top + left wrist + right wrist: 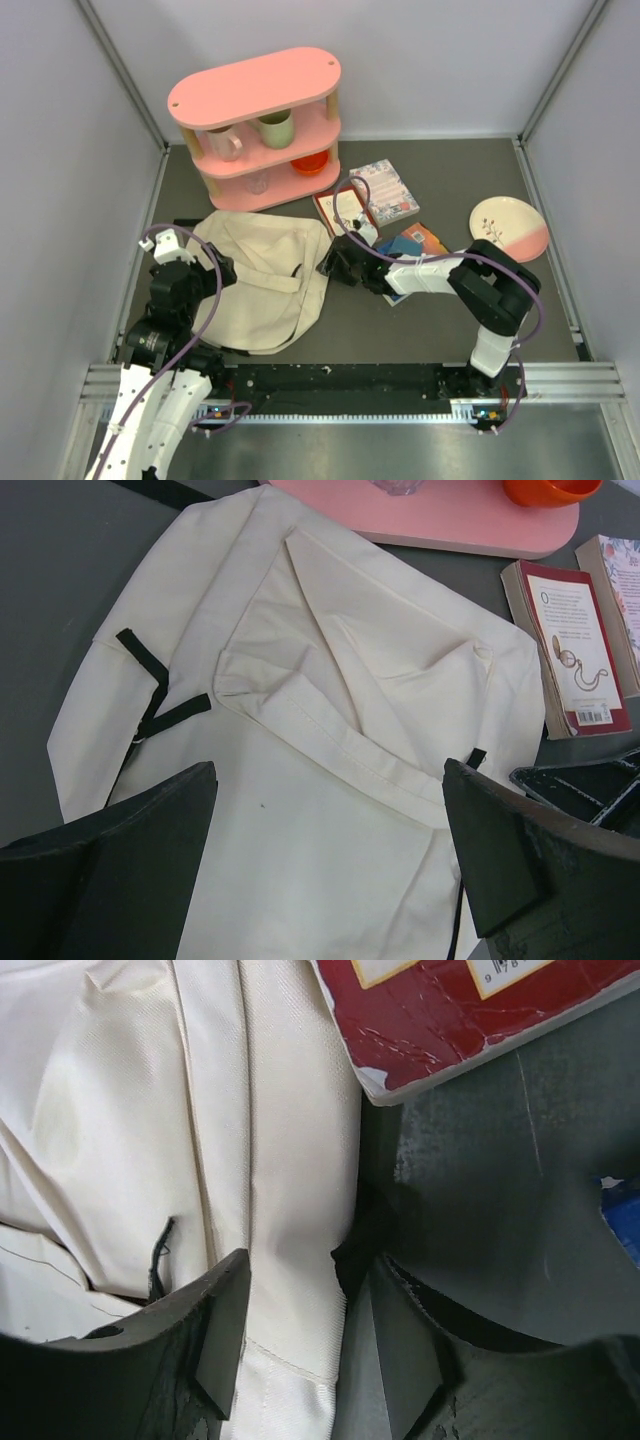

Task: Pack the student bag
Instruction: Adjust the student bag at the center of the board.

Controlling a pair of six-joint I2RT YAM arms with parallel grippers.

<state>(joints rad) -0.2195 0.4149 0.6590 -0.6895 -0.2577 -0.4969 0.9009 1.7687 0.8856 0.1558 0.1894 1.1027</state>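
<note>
The student bag (262, 285) is a cream fabric backpack lying flat on the dark table, left of centre. My left gripper (212, 270) hovers over its left part, open and empty, with bare cream fabric (330, 730) between the two fingers. My right gripper (332, 265) is at the bag's right edge. In the right wrist view its jaws stand close on either side of a raised fold of the bag's edge (285, 1160), with a dark bit of strap against the right finger (400, 1350).
A pink three-tier shelf (255, 95) with mugs and an orange bowl (311, 163) stands behind the bag. A red book (338, 208), a patterned notebook (385, 190) and blue and orange books (418, 243) lie right of it. A pink-and-cream plate (508, 228) is far right.
</note>
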